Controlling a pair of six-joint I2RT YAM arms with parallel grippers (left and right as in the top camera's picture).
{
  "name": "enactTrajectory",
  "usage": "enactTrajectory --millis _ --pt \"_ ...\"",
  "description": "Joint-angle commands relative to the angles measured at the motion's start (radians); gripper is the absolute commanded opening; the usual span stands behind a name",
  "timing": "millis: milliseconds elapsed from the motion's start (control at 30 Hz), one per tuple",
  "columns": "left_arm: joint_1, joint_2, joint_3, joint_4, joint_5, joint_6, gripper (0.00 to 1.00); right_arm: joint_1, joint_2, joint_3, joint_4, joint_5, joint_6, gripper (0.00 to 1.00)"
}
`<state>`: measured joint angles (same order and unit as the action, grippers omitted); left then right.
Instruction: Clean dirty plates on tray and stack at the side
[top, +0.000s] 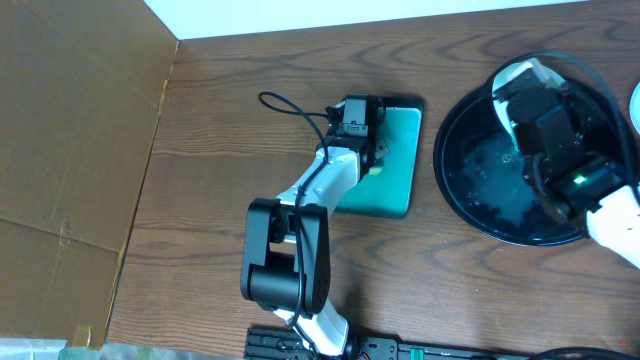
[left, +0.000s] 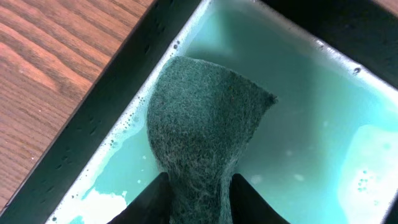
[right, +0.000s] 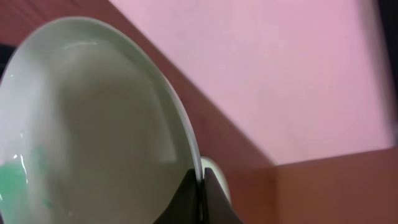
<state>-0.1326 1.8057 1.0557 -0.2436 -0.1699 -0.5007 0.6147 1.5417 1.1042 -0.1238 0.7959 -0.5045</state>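
A: Overhead first. Whereabouts of the tray (top: 470, 200)?

B: At 3 o'clock on the wooden table (top: 210, 150); black, glossy, wet-looking. At its 12 o'clock rim, one white plate (top: 518, 72), tilted, under the right gripper (top: 512, 95).

A: And the left gripper (top: 365, 135)?

B: Near centre, over the rectangular teal dish (top: 400, 185). Dish just beside the tray, at the tray's 9 o'clock, a narrow gap between them.

A: Left wrist view?

B: Looking down into the dish (left: 298, 93): pale teal liquid (left: 311, 137) inside, foam (left: 106, 202) at 7 o'clock. Green scouring pad (left: 205, 118) fanned out mid-frame, its waist pinched between the two fingers (left: 149, 199) at 6 o'clock. Clamped on the pad, by the look of it.

A: Right wrist view?

B: Plate (right: 93, 124) filling the left half, stood on edge, with a teal smear at 8 o'clock. Rim nipped at 6 o'clock between tightly closed fingers (right: 217, 202), so gripping the plate. Behind, only blurred pink and brown.
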Motion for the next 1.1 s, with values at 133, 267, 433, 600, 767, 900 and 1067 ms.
enactTrajectory --millis 133,267,433,600,767,900,1067 --pt "0.003 -0.189 0.009 -0.002 0.005 -0.005 0.37 0.082 -0.021 0.014 0.168 0.171 -0.363 0.01" --pt "0.002 -0.237 0.009 -0.015 0.006 -0.006 0.29 0.073 -0.021 0.014 0.161 0.115 -0.178 0.01" --pt "0.002 -0.240 0.008 -0.066 0.006 -0.006 0.26 -0.035 -0.017 0.014 -0.048 -0.235 0.209 0.01" --pt "0.002 -0.236 0.008 -0.085 0.006 -0.005 0.42 -0.203 0.010 0.012 -0.144 -0.607 0.463 0.01" --pt "0.003 -0.186 0.003 -0.084 0.005 -0.006 0.52 -0.297 0.060 0.012 -0.162 -0.791 0.587 0.01" --pt "0.005 -0.095 0.003 -0.062 0.000 -0.005 0.53 -0.307 0.122 0.012 -0.180 -0.801 0.613 0.01" --pt "0.005 -0.024 0.003 -0.042 0.002 -0.006 0.53 -0.307 0.202 0.012 -0.206 -0.761 0.613 0.01"
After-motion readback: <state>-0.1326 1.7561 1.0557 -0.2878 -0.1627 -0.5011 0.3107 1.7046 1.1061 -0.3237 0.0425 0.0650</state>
